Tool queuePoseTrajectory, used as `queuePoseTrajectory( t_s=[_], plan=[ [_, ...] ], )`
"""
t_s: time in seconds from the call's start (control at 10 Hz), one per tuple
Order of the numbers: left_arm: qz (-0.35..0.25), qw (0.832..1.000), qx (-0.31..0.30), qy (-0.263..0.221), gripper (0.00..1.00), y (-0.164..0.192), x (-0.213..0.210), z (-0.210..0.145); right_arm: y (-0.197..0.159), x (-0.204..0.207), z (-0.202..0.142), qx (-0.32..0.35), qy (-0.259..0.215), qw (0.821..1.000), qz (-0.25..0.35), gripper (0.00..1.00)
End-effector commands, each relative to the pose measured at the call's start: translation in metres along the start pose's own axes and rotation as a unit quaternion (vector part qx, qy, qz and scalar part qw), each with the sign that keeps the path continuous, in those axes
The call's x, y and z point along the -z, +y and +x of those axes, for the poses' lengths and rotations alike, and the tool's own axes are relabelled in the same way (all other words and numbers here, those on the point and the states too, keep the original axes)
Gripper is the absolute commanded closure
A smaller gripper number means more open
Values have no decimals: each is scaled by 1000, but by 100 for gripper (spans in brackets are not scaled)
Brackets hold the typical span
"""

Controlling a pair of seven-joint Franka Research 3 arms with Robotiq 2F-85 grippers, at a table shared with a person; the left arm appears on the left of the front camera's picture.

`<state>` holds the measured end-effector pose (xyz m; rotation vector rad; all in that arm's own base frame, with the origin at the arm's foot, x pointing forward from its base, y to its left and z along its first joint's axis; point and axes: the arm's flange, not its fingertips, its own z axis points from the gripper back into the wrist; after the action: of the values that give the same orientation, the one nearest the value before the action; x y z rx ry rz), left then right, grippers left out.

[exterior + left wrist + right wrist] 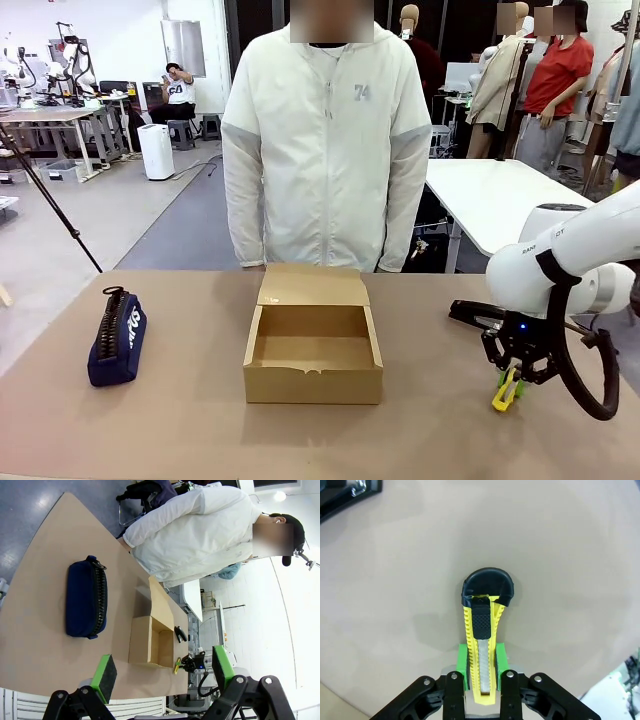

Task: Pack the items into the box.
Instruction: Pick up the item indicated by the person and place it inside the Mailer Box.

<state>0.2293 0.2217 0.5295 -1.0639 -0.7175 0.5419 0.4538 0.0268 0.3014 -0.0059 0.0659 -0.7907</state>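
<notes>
**Utility knife gripped at the right; the box was seen open at mid-worktop**

The right end effector was clenched on a yellow utility knife, whose black tip was pointed away from the front camera, right of the box. The black stapler was found near it on the far side. The navy pencil case was laid well left of the box. The left end effector was held released, jaws wide, above the worktop.

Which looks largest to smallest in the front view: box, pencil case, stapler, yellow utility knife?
1. The box.
2. The pencil case.
3. The stapler and the utility knife: both small and partly hidden at the right end effector, so unranked.
</notes>
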Motion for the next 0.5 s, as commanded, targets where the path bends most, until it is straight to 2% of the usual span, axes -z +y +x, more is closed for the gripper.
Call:
queuePoseTrajectory(
  t_s=[0.0,0.2,0.3,0.4],
  plan=[
    [-9,1000,7,-3,0,-1,0,1,-15,-62,-4,-38,-3,999,-15,100],
    [-9,1000,7,-3,0,-1,0,1,-30,-126,-16,-84,4,996,-11,100],
    [-9,1000,7,-3,0,-1,0,1,-39,-156,-23,-101,2,995,13,100],
    [-9,1000,7,-3,0,-1,0,1,-47,-169,-27,-118,4,992,31,100]
  ],
)
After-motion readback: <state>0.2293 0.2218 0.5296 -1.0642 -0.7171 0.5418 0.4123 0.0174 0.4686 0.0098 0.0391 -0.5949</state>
